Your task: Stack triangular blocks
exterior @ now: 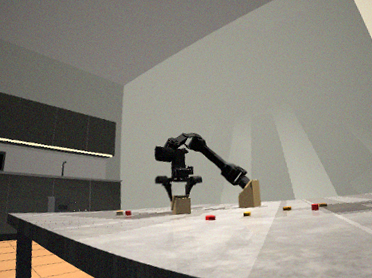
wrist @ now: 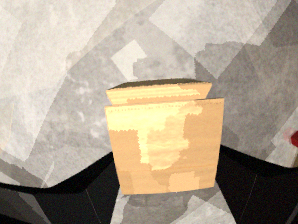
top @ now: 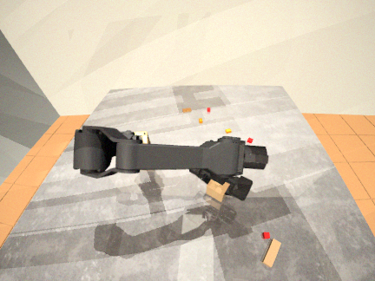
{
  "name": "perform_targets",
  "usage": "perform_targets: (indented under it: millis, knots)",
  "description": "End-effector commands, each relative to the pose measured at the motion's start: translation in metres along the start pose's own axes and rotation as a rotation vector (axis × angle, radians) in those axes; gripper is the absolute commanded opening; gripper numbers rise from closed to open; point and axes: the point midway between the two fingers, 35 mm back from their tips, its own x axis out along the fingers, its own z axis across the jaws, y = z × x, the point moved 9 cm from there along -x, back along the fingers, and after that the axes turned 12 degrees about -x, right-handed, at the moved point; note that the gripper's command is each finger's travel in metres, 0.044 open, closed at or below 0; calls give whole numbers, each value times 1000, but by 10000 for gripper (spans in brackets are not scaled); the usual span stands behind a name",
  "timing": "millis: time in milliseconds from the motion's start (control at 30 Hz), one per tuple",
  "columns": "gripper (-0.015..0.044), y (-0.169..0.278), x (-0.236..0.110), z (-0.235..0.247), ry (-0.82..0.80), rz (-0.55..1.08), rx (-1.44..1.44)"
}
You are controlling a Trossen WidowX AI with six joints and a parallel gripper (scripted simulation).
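Observation:
My gripper (top: pixel 220 187) (exterior: pixel 179 197) (wrist: pixel 164 150) is shut on a tan triangular block (top: pixel 216 191) (wrist: pixel 170 150), with a finger at each end. The other triangular block (exterior: pixel 182 207) (wrist: pixel 160 93) is low at the table, under and just beyond the held one. In the wrist view its far strip shows past the held block's upper edge, their left ends nearly in line and its right end a little inward. In the exterior view the two blocks look very close or touching; the sloped faces are hidden, so contact cannot be told. In the top view the held block mostly covers the lower one.
On the grey table (top: pixel 87 208) (exterior: pixel 132 244), a flat wooden piece (top: pixel 272 252) and a red cube (top: pixel 266 235) lie front right. Small red (top: pixel 250 140) and orange (top: pixel 228 130) pieces lie toward the back. A taller tan block (exterior: pixel 249 195) stands by the arm's base.

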Motion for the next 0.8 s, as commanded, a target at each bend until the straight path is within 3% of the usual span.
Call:
perform_targets:
  millis: [0, 767]
  knots:
    - [0, -2, 3, 0, 0, 2, -7]
    - [0, -5, 10, 1, 1, 2, -7]
